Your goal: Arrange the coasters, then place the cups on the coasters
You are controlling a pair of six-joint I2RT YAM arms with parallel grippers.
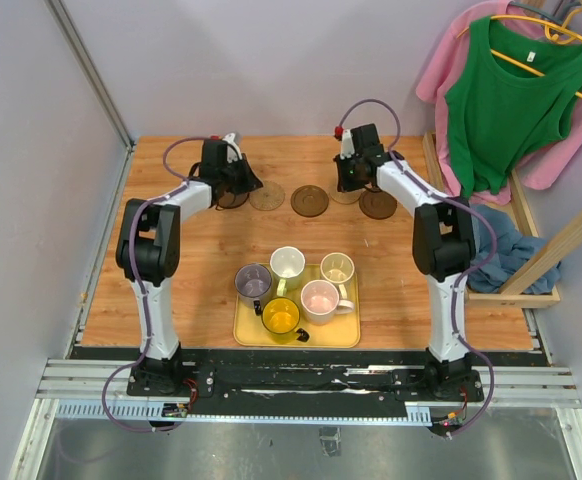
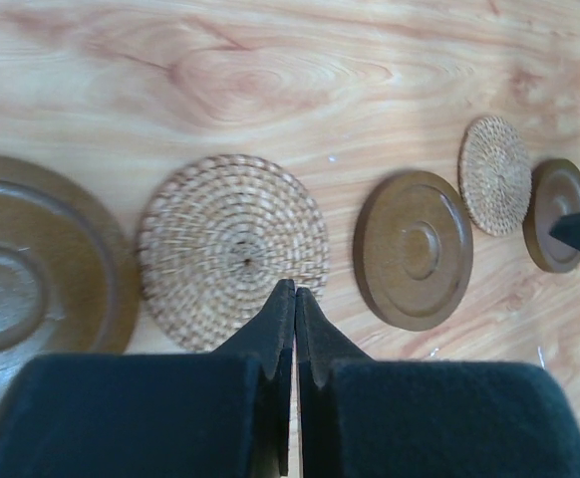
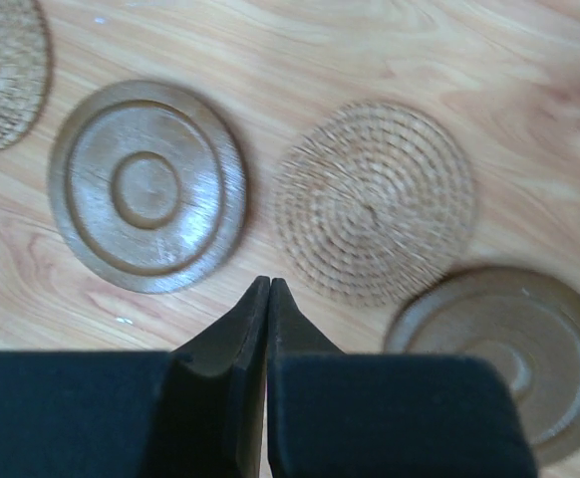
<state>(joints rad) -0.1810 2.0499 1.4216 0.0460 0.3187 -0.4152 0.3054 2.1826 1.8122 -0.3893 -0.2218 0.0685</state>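
The wooden table (image 1: 171, 290) has both arms bolted at its near edge. The left arm (image 1: 146, 245) rises from its base to a high elbow, then reaches forward and inward to the left part of the coaster row. The right arm (image 1: 441, 240) mirrors it and reaches to the row's right part. Past the table's right side a green top (image 1: 511, 100) and a pink garment (image 1: 433, 78) hang by a wooden rack (image 1: 561, 240), with a blue cloth (image 1: 506, 250) crumpled below. A yellow tray (image 1: 343, 336) sits at the front centre, between the arms. All five cups stand on it, well apart from the coasters: grey-purple cup (image 1: 253, 283), white cup (image 1: 287, 264), cream cup (image 1: 337, 268), pink cup (image 1: 320, 298), yellow cup (image 1: 280, 316). Beyond the tray, five coasters (image 1: 310, 201) lie flat in a row, from left to right brown, woven tan, brown, woven tan, brown. The left gripper (image 2: 292, 299) points down with its fingers pressed together on nothing, tips over the near edge of the left woven coaster (image 2: 232, 249). The right gripper (image 3: 268, 291) is likewise pressed together and bare, tips by the gap between the middle brown coaster (image 3: 148, 184) and the right woven coaster (image 3: 375, 199). Neither touches the wood.
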